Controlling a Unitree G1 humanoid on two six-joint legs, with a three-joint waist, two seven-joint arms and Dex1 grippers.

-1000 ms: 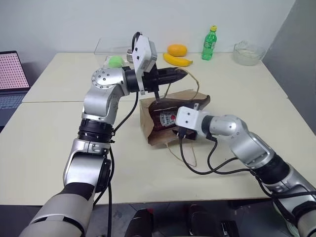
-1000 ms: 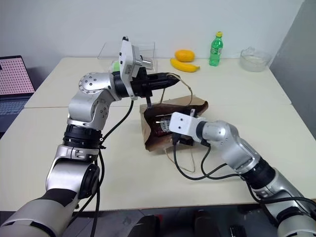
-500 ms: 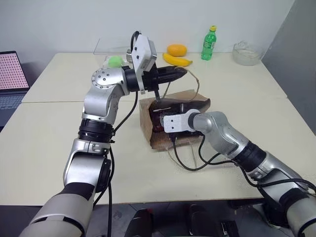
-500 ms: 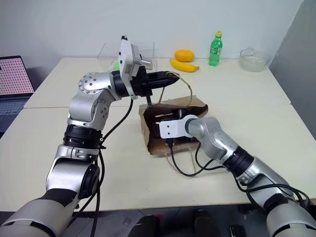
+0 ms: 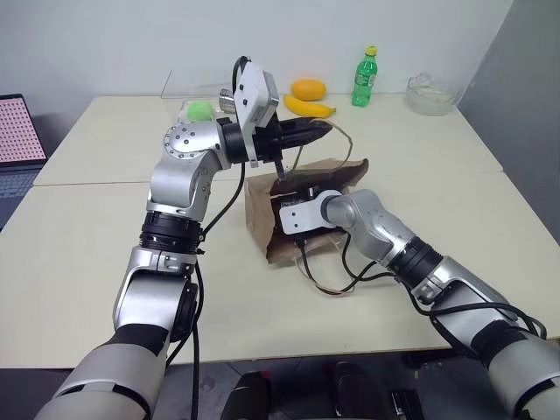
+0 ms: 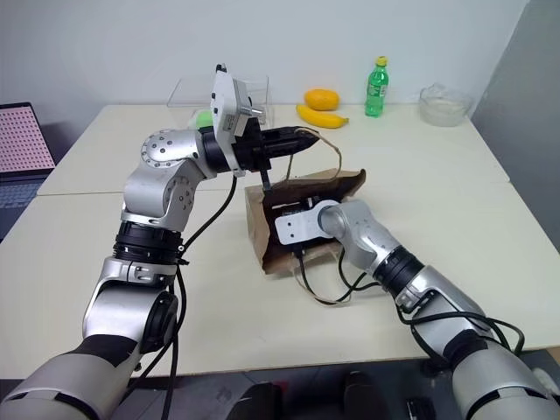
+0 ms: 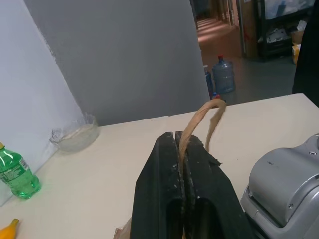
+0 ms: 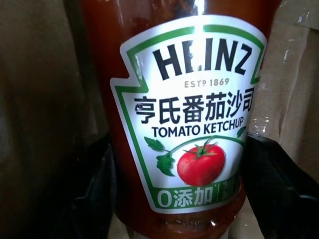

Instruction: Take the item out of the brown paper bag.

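Your left pincer [image 7: 182, 164] pinches the bag [image 5: 262, 223] handle [image 7: 199, 119]; right pincer [image 8: 174, 189] inside it straddles the ketchup bottle [image 8: 184, 114], grip unclear.

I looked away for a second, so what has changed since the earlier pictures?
The right gripper has pushed into the brown paper bag, its fingers now flanking the ketchup bottle. The left gripper still holds the bag's handle up.

light: even, bright | shadows: soft | glare: ketchup bottle [image 8: 199, 7] top | bag interior: dim
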